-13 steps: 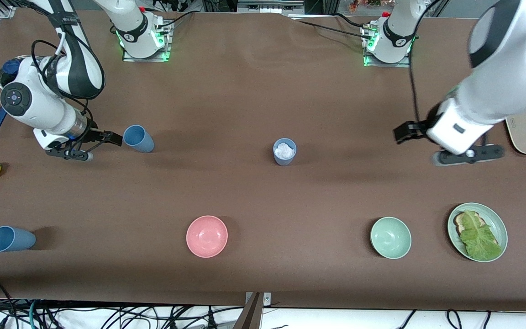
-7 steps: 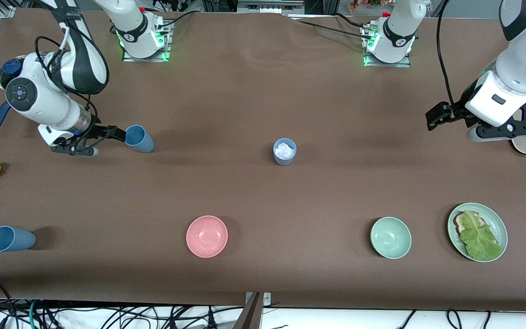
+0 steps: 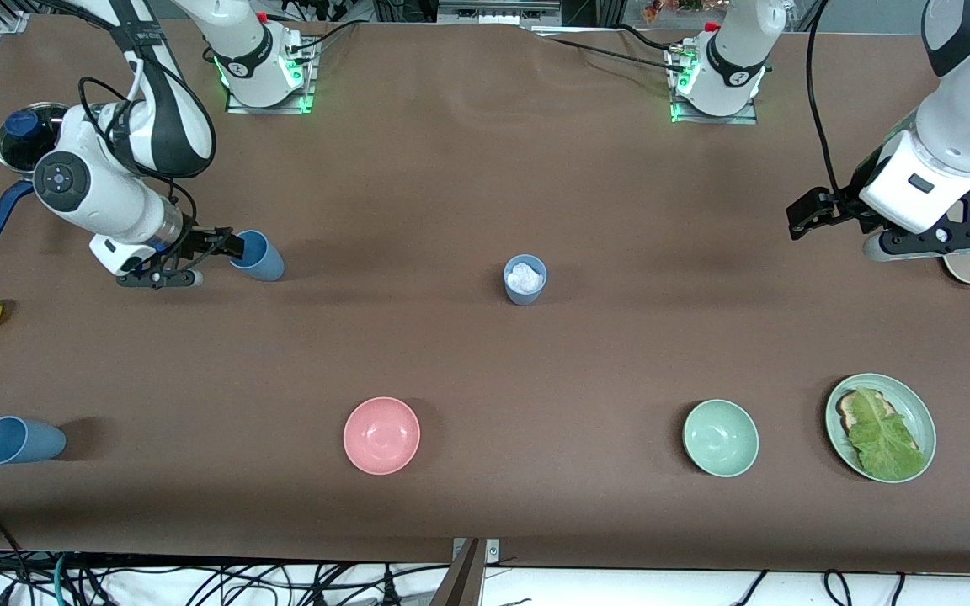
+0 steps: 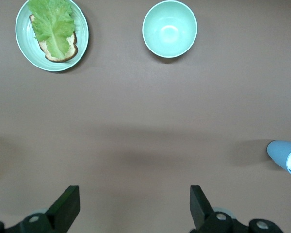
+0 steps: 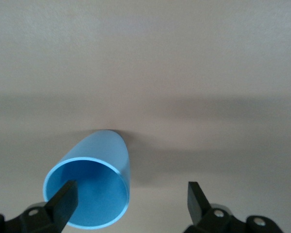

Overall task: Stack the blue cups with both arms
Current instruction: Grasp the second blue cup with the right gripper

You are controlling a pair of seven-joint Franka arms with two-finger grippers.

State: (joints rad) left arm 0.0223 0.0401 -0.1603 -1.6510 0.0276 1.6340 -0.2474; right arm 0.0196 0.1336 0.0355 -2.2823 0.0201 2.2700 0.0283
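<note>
While at the rim of the upright blue cup (image 3: pixel 258 256) near the right arm's end of the bench (image 3: pixel 468 168): right pincer (image 3: pixel 222 249) wide open, one finger (image 5: pixel 63 203) over the cup mouth, nothing gripped. Left pincer (image 3: pixel 807 220) wide open too, empty, over bare bench at the left arm's end, waiting. Second blue cup (image 3: pixel 524 279) upright mid-bench, white stuff inside. Third blue cup (image 3: pixel 18 440) upright nearer the front camera, at the right arm's end.
</note>
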